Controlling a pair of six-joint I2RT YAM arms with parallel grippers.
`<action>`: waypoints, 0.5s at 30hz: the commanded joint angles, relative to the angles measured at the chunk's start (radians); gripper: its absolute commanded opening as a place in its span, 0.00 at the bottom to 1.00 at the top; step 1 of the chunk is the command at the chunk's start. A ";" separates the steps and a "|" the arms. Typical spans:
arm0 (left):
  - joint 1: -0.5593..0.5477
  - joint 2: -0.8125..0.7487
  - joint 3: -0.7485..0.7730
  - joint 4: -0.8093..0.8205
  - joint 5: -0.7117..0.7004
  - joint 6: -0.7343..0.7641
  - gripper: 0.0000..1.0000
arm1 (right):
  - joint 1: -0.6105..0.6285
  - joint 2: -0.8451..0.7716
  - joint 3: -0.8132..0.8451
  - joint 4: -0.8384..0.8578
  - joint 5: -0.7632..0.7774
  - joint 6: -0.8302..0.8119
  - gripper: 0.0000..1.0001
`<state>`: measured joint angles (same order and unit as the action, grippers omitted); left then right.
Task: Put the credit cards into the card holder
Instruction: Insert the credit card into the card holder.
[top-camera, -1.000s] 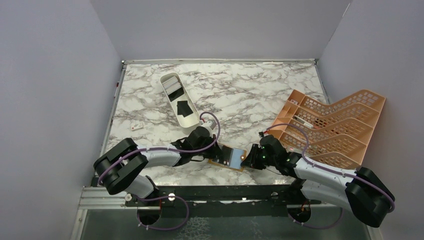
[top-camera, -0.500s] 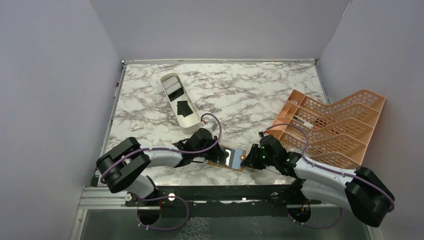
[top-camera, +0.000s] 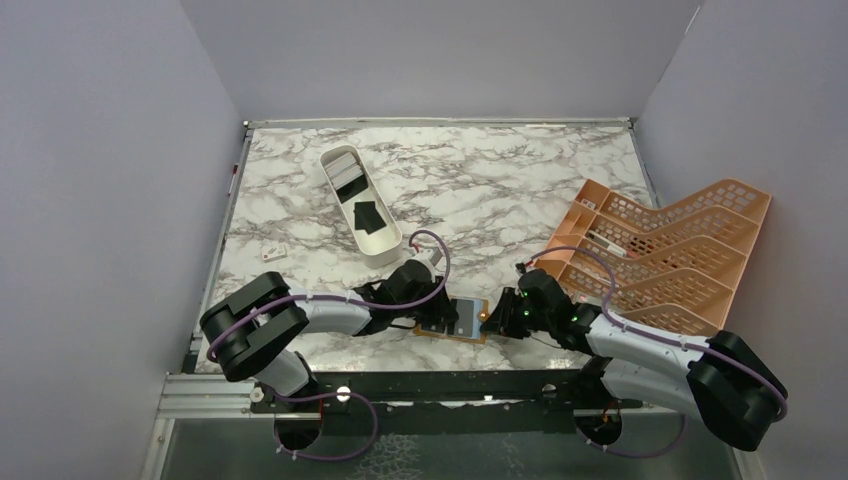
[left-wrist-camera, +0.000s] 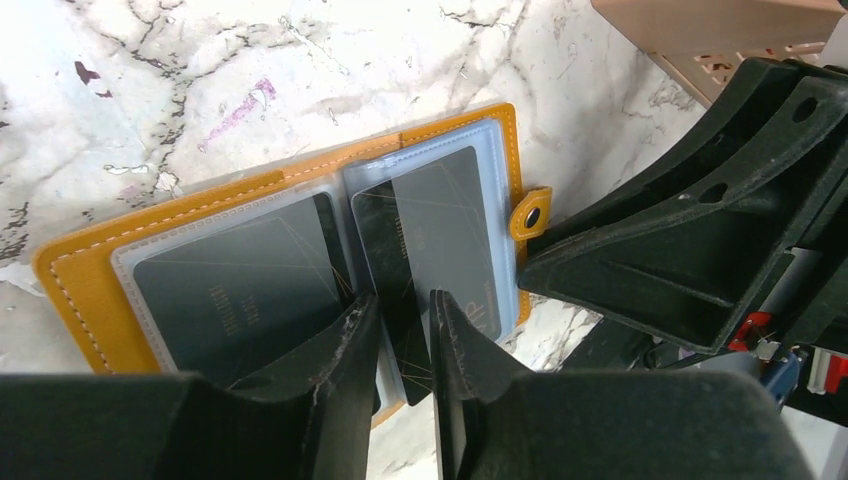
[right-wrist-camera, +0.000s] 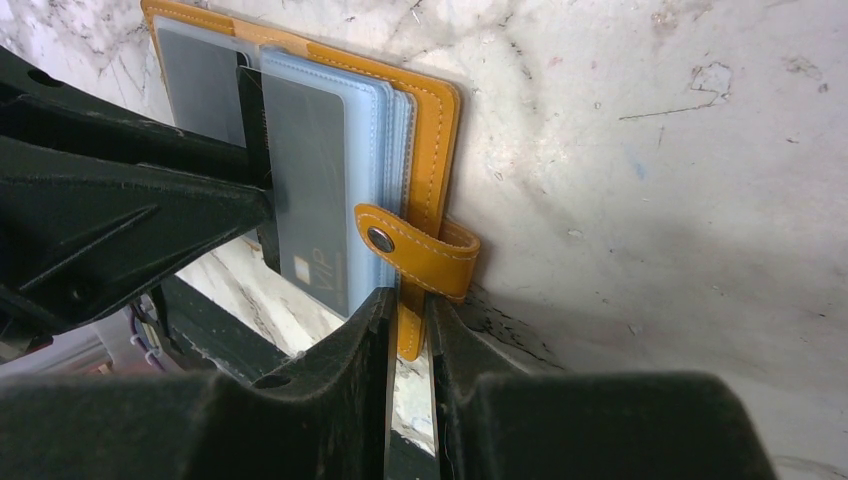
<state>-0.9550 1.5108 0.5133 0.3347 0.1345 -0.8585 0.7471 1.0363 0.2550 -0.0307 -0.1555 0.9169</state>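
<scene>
Open orange-tan leather card holder (left-wrist-camera: 88, 292) lies flat near the front edge of the white marble-patterned table (top-camera: 500, 190), between both arms.
The right gripper (right-wrist-camera: 408, 305) is clenched on the holder's edge just below its snap strap (right-wrist-camera: 415, 245). The left gripper (left-wrist-camera: 405, 310), jaws slightly parted, sits over a black plastic credit card (left-wrist-camera: 375, 250) that is partly inside the right clear sleeve with its left long side sticking out. Another dark card (left-wrist-camera: 240, 290) fills the left sleeve.

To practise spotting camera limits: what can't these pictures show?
Left wrist: lower end of the black plastic card, behind the left fingers.
Right wrist: near edge of the orange-tan leather card holder, behind the right fingers.
Top: cards in the long white oval tray, too small to count.
</scene>
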 joint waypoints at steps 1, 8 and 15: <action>-0.012 -0.019 0.014 -0.001 0.013 -0.024 0.30 | 0.006 0.021 -0.015 -0.071 0.028 -0.015 0.23; -0.033 -0.001 0.026 0.018 0.015 -0.037 0.31 | 0.005 0.028 -0.016 -0.062 0.028 -0.017 0.23; -0.068 0.030 0.055 0.018 -0.007 0.035 0.32 | 0.006 0.055 0.002 -0.062 0.031 -0.035 0.23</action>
<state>-0.9810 1.5162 0.5259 0.3313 0.1230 -0.8692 0.7471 1.0523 0.2592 -0.0296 -0.1566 0.9157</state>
